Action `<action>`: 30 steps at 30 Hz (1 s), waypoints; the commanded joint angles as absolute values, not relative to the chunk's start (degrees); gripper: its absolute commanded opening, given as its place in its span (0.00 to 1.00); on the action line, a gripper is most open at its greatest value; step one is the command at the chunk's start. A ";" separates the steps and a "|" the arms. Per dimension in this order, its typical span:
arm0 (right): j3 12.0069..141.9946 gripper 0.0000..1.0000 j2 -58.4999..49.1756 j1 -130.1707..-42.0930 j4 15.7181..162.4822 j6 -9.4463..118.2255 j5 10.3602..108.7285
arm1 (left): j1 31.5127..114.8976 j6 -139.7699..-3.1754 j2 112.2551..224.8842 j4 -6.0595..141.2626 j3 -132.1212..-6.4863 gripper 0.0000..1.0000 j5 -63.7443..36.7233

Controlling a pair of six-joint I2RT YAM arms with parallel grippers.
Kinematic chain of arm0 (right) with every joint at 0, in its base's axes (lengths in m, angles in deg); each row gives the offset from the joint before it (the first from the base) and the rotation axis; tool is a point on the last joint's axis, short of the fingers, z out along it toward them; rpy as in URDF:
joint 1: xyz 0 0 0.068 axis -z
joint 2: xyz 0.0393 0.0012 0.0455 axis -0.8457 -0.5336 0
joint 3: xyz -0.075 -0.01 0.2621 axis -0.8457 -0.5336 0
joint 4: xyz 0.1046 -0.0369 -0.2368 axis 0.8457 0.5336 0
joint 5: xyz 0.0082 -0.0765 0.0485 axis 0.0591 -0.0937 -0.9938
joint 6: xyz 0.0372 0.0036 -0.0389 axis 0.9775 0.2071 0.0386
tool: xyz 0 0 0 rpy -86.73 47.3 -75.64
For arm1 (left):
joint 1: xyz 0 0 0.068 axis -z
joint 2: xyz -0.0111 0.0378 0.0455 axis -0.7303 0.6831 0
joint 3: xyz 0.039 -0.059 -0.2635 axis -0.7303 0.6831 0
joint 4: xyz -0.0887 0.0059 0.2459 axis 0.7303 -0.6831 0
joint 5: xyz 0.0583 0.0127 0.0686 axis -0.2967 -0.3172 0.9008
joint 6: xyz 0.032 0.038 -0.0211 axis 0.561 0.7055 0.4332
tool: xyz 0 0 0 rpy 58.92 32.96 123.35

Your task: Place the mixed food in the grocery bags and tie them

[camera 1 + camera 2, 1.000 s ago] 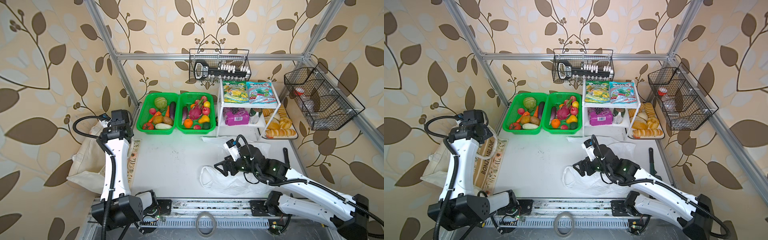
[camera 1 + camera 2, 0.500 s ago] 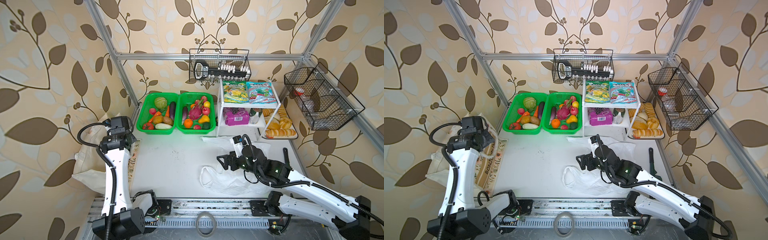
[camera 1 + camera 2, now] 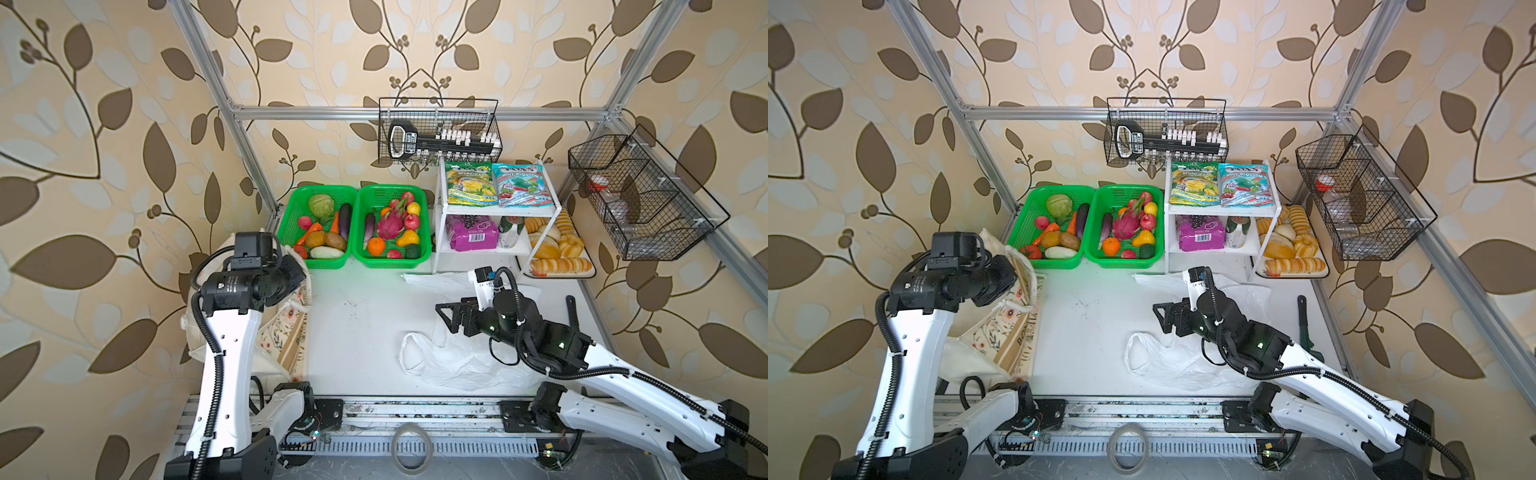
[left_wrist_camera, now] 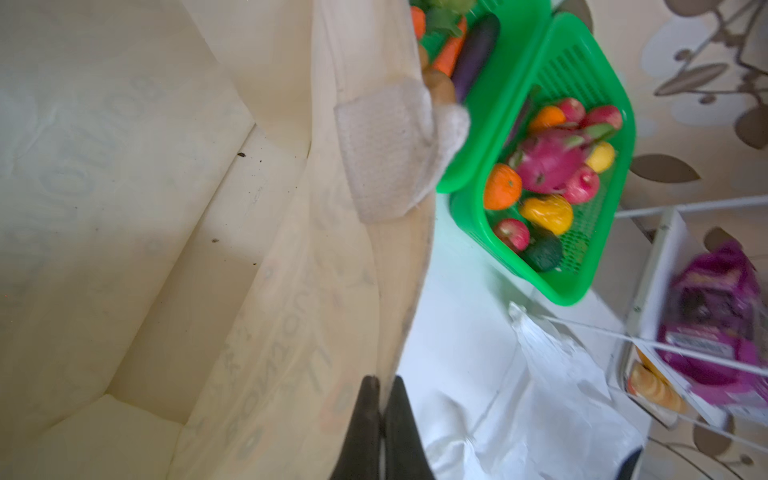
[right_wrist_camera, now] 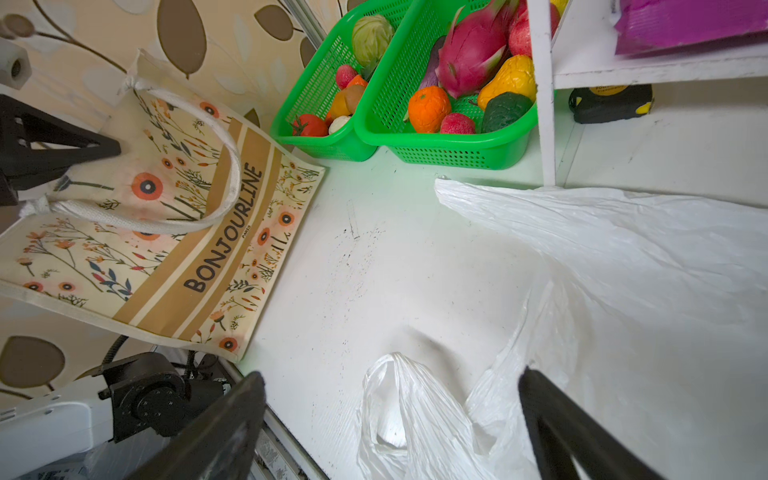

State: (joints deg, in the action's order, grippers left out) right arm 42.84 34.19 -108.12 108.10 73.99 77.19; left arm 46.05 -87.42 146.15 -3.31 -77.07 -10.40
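left gripper (image 4: 381,415): pinching tote (image 4: 291,291) rim. right gripper (image 5: 392,415): wide, over carrier (image 5: 623,249). risk: thin pinch slips, tote collapses.

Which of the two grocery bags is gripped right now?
The cream cloth tote: the fingers of the left gripper are shut on its rim. The white plastic carrier bag lies slack on the table, with the right gripper open above it.

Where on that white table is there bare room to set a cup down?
The table is bare in the middle, bordered by the cloth tote on the left, the green baskets behind and the plastic bag on the right. The back row is crowded, with baskets, white shelf and bread tray; the bag covers the right side.
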 commanded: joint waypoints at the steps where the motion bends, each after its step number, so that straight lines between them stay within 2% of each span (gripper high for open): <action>1: 42.90 0.96 33.35 -107.52 107.16 74.56 75.36 | 55.94 -94.53 148.02 -3.06 -80.14 0.00 -11.96; 6: 39.88 0.96 29.37 -104.07 108.66 79.23 74.41 | 69.50 -100.29 152.48 3.34 -80.71 0.00 -7.99; 10: 33.61 0.94 27.61 -98.52 106.41 83.32 68.74 | 75.57 -101.73 157.41 4.15 -83.15 0.00 -7.11; 15: 26.45 0.92 25.93 -90.38 106.36 85.73 68.02 | 82.51 -104.32 161.52 9.49 -84.32 0.00 -6.95; 21: 17.13 0.90 29.36 -75.22 105.38 86.93 66.83 | 87.55 -105.34 167.05 12.64 -87.87 0.00 -6.60; 30: 17.06 0.90 38.31 -48.09 110.95 79.35 66.49 | 92.55 -106.19 174.90 17.03 -92.88 0.00 -7.45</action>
